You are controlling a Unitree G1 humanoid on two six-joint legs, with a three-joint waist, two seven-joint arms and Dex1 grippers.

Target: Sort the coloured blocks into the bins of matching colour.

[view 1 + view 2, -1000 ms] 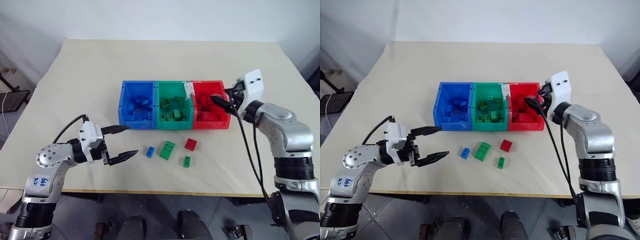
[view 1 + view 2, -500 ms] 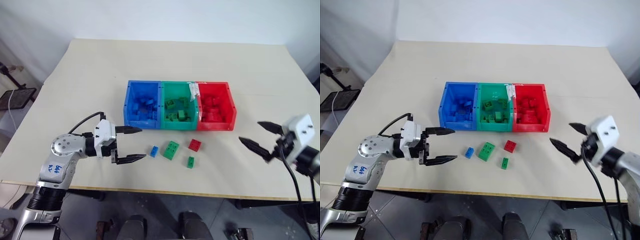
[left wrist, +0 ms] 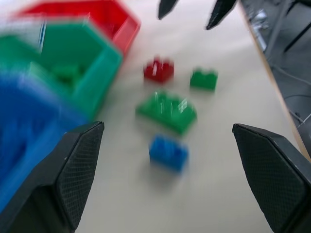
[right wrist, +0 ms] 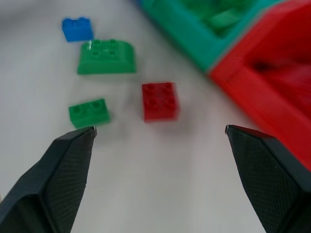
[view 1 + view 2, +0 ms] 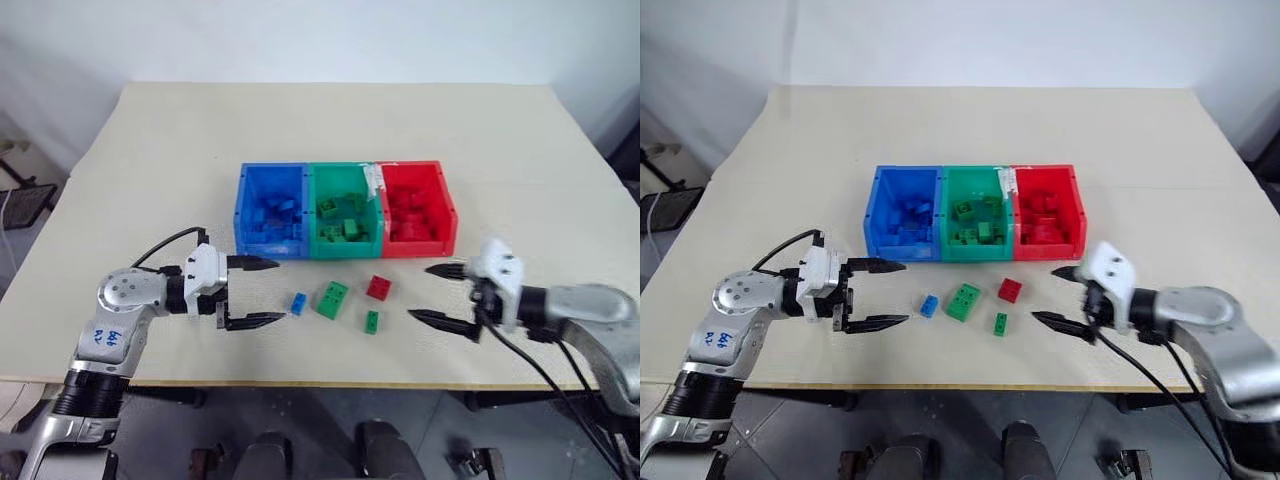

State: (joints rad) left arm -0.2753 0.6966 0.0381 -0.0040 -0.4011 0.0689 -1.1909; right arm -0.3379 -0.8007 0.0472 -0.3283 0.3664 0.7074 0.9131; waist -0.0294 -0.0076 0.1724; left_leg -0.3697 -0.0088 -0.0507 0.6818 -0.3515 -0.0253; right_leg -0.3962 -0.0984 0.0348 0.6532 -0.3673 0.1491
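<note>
Four loose blocks on desk [image 5: 150, 180] between both claws: left claw [image 5: 252, 293] and right claw [image 5: 444, 297] spread wide, empty. Blue block [image 5: 298, 303] nearest left claw, small green [image 5: 372, 322] and red [image 5: 380, 287] nearer right. Bins [image 5: 345, 252] beyond; contents jumbled, uncountable.

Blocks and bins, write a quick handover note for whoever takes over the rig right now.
Left gripper: open, empty, low over the table beside the blue block.
Right gripper: open, empty, beside the small green block.
Bins: blue, green, red in a row, each already holding matching blocks.
Left to sort, on the table in front of the bins: blue block, large green block, red block, small green block.
</note>
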